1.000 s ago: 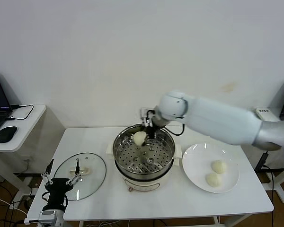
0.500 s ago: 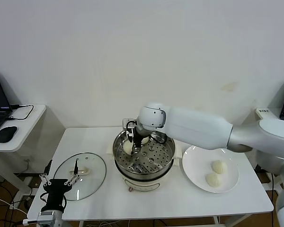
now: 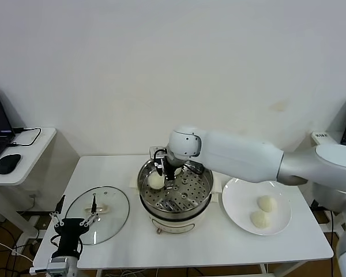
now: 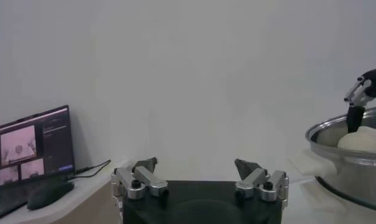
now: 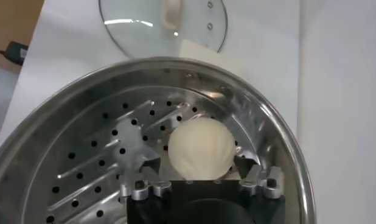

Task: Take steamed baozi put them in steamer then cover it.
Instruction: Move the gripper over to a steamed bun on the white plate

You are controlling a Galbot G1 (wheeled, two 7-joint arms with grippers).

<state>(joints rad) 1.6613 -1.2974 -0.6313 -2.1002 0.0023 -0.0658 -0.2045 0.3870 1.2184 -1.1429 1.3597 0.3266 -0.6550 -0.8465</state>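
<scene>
The steamer (image 3: pixel 203 195) stands mid-table, uncovered. One steamed baozi (image 3: pixel 156 180) lies on its perforated tray at the left side. My right gripper (image 3: pixel 165 174) reaches into the steamer just above this bun. In the right wrist view the gripper (image 5: pixel 199 161) is open, its fingers (image 5: pixel 149 164) on either side of the bun (image 5: pixel 200 149), with a gap on one side. Two more baozi (image 3: pixel 267 203) (image 3: pixel 259 219) lie on the white plate (image 3: pixel 239 196). My left gripper (image 3: pixel 75 222) is open and empty at the table's front left; it also shows in the left wrist view (image 4: pixel 196 164).
A glass lid (image 3: pixel 98 213) lies flat on the table left of the steamer, also seen in the right wrist view (image 5: pixel 163 18). A side desk with a laptop and a mouse (image 3: pixel 8 163) stands at the far left. The steamer's rim (image 4: pixel 334 131) shows in the left wrist view.
My right gripper carried the baozi from above the steamer's back rim down and left onto the tray. Its fingers now stand apart around the bun. The left arm has not moved.
</scene>
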